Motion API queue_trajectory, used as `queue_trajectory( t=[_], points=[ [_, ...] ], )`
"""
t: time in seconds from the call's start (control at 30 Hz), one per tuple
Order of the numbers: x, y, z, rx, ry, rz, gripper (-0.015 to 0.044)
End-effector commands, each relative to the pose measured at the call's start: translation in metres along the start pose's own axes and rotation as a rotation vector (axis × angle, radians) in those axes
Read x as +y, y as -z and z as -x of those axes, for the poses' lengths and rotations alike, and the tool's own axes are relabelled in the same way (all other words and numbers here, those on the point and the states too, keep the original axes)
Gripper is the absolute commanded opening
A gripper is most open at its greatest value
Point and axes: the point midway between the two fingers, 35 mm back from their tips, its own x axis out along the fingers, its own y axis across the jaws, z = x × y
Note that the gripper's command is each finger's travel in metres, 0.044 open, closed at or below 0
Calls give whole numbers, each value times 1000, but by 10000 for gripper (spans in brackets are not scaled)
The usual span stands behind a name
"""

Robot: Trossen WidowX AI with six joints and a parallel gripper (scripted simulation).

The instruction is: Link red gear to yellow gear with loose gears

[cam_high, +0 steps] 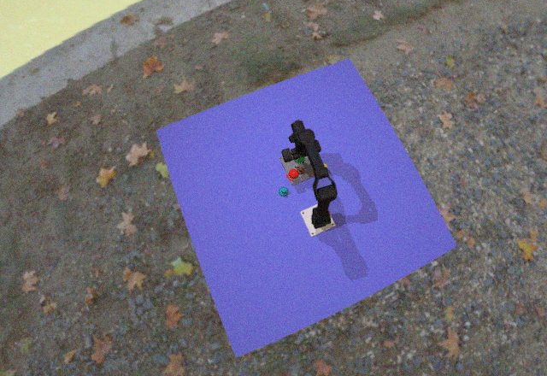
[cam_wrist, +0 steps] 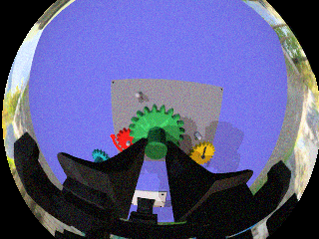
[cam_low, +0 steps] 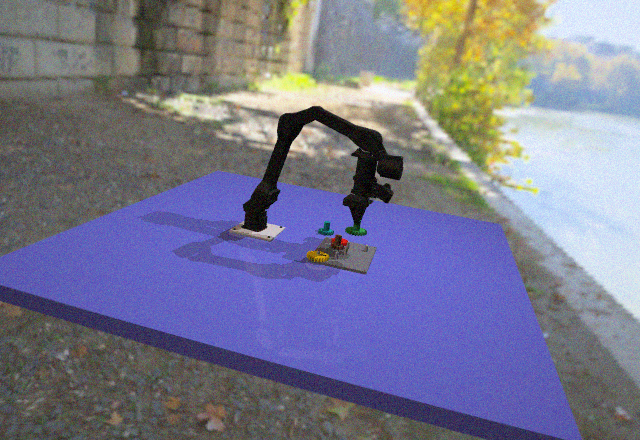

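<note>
My gripper (cam_low: 356, 222) (cam_wrist: 156, 143) is shut on the knob of a green gear (cam_high: 300, 160) (cam_low: 356, 230) (cam_wrist: 157, 119). It holds the gear level above the grey board (cam_high: 287, 165) (cam_low: 357, 264) (cam_wrist: 199, 100), clear of it. The red gear (cam_high: 293, 171) (cam_low: 344, 242) (cam_wrist: 122, 137) and the yellow gear (cam_high: 325, 166) (cam_low: 317, 256) (cam_wrist: 202, 152) are on the board. A small brown gear (cam_high: 301, 170) (cam_low: 338, 239) stands beside the red gear; the green gear hides it in the wrist view. Bare pegs show at the far side (cam_wrist: 139, 95) and near the yellow gear (cam_wrist: 197, 134).
A loose teal gear (cam_high: 283, 191) (cam_low: 326, 229) (cam_wrist: 100, 155) stands on the blue table (cam_high: 247, 231) (cam_low: 439, 321), off the board on the red gear's side. The arm's pale base plate (cam_high: 308, 226) (cam_low: 273, 230) is on the near side of it. The arm reaches over the board.
</note>
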Motion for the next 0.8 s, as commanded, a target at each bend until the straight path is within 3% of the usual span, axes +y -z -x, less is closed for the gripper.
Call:
queue_trajectory(
  t=[0.0,0.77],
  points=[
    [-8,4,-2,-7,-4,4,0],
    [-28,15,-15,1,-3,-75,0]
  ],
)
